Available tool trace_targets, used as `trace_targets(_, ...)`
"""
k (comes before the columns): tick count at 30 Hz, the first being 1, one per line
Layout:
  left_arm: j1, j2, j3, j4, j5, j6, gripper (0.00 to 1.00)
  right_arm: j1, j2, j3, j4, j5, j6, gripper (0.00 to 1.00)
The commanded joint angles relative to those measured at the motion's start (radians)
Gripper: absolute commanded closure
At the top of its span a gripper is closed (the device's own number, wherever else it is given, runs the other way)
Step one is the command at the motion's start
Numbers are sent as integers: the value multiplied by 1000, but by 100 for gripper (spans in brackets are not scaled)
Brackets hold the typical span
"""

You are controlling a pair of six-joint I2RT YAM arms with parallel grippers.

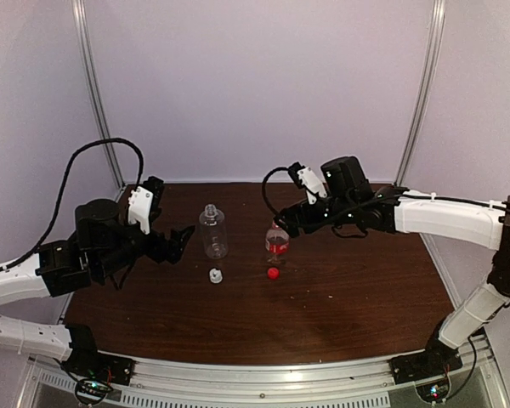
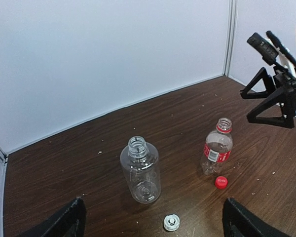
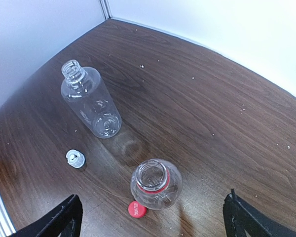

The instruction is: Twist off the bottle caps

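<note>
The left end effector (image 1: 185, 240) and right end effector (image 2: 246, 106) hung open, empty, while the round white plastic cap (image 1: 214, 274), likely light and rigid, best pinched across its rim, lay just in front of the clear unlabelled bottle (image 1: 212, 231).

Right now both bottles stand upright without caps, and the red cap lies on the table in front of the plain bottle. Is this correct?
Not quite. The red cap lies in front of the red-label bottle; the white cap is the one in front of the plain bottle. The top external view shows this. The rest is right: both bottles stand upright, uncapped.
</note>
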Motion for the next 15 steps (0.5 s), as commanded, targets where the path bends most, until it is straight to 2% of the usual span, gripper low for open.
trace_targets(1, 19, -22, -10, 4, -86, -8, 2, -19, -87, -13, -28, -1, 40, 0)
trace_targets(15, 84, -183, -54, -38, -193, -46, 2, -82, -355, -81, -95, 220, 78, 0)
